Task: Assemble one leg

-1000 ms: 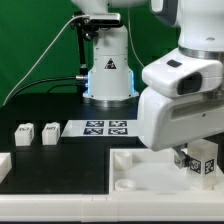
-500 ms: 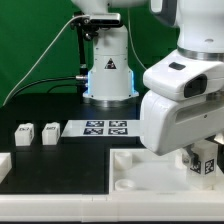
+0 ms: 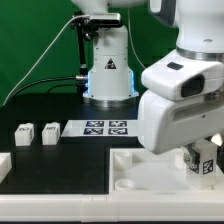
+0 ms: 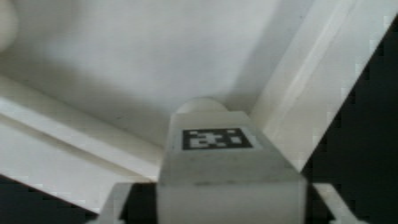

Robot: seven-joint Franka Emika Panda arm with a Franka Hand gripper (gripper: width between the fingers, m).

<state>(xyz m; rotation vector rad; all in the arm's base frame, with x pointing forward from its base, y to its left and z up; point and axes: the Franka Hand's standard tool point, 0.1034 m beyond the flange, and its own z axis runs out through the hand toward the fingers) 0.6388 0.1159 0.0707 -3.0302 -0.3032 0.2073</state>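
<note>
My gripper [image 3: 201, 166] is shut on a leg [image 3: 205, 157], a small white post with a black-and-white tag on its face. It holds the leg upright at the exterior view's right, over the near right corner of the large flat white piece [image 3: 135, 168]. In the wrist view the leg [image 4: 217, 150] fills the gap between the fingers [image 4: 128, 205], with its tip resting on the white piece [image 4: 125, 80]. Two more legs [image 3: 22, 133] [image 3: 49, 132] stand on the table at the exterior view's left.
The marker board [image 3: 105, 128] lies behind the white piece at mid table. The robot base [image 3: 108, 70] stands behind it, with a cable running off to the exterior view's left. Another white part [image 3: 3, 165] shows at the left edge.
The gripper with the leg has shifted only very slightly over the corner of the white piece. Nothing else has moved.
</note>
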